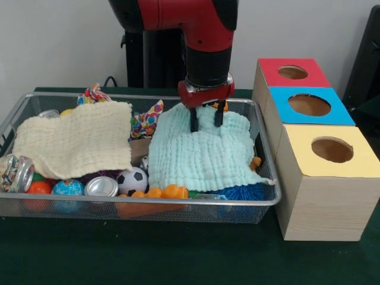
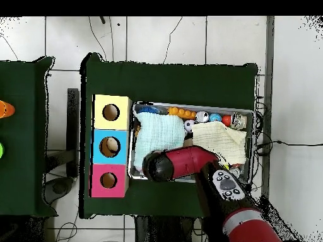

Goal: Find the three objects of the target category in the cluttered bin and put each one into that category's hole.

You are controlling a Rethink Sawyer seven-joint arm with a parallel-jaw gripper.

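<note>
Two cloths, mint (image 1: 205, 151) and cream (image 1: 77, 142), two knotted bundles (image 1: 145, 119).

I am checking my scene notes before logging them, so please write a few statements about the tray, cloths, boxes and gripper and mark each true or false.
1. The gripper hangs above the pale green cloth. True.
2. The silver wire-mesh tray holds one cloth. False: a cream cloth lies there too.
3. The yellow-topped wooden box stands nearest the front camera. True.
4. The gripper holds a soccer-patterned ball. False: its open fingers hold nothing.
</note>
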